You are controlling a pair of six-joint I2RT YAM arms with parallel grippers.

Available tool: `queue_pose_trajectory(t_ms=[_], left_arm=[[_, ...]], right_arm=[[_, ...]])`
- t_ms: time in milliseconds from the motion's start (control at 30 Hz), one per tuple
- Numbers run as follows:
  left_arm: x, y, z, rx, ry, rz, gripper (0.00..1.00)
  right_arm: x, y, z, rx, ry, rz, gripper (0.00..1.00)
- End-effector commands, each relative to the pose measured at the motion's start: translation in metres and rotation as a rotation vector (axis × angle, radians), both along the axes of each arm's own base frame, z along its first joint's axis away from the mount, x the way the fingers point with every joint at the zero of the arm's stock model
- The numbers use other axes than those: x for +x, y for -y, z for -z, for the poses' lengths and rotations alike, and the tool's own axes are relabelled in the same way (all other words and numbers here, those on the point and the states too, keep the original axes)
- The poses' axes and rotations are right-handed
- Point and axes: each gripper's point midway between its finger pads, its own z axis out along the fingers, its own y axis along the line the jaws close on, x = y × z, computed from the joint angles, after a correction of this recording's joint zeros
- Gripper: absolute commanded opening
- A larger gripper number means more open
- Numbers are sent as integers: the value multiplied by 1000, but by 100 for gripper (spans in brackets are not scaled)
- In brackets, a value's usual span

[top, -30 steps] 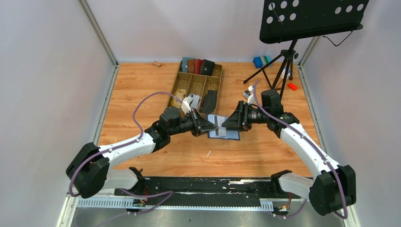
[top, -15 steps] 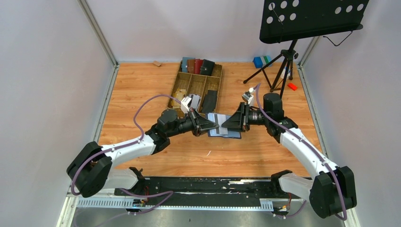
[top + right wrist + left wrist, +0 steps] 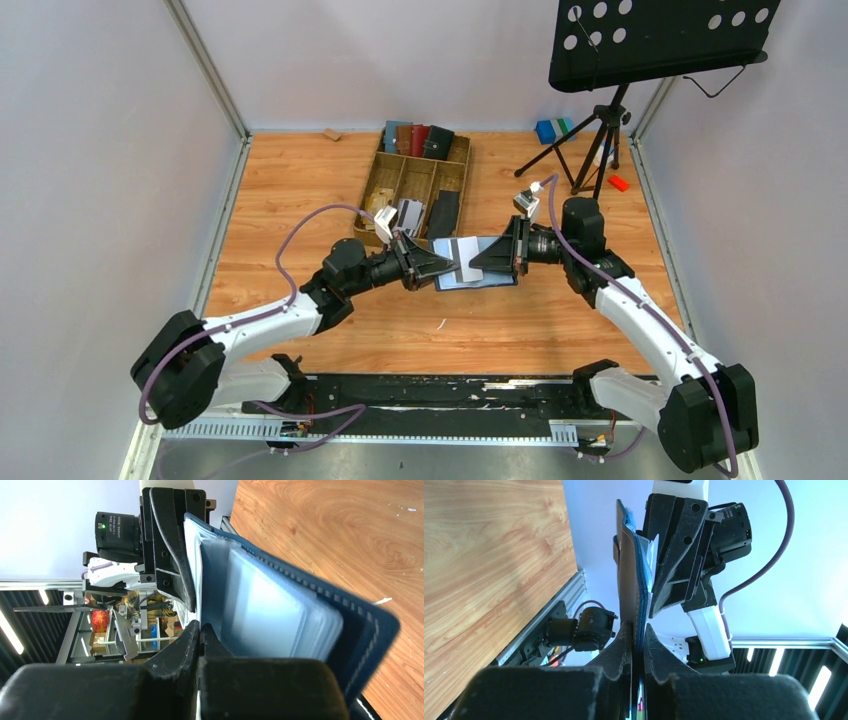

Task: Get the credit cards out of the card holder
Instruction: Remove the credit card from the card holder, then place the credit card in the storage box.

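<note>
Holder (image 3: 626, 575) in left tool (image 3: 638, 630) — right tool (image 3: 200, 628) pinching card (image 3: 193, 580).

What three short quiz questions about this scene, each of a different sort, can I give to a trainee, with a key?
1. True or false: the card holder lies in the wooden tray.
2. What does the right gripper pinch? A) a white card B) the leg of the music stand C) a red block
3. Fill in: the left gripper is shut on the edge of the ____.

Key: 1 false, the left gripper holds it in front of the tray; 2 A; 3 card holder.
</note>
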Motion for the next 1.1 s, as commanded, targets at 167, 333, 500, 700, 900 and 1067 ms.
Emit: queue_pose_trajectory(t_ms=[167,333,500,700,900,1067], left_arm=[[10,-43,-18,5,58,-158,13],[14,-77,12,243,16,-264,4],[0,-114,60,559,-108,-306,4],[-8,-124,78,609,-152,-307,2],[-16,-125,95,642,-184,-275,2],[-18,-124,100,662,-180,-248,1]], right_arm=[[5,4,5,-33,4,30,0],[15,5,7,-82,16,42,0],[31,3,10,-121,20,64,0],[58,-2,14,-151,34,118,0],[91,-24,16,-185,80,162,0],[115,-39,22,-222,83,179,0]])
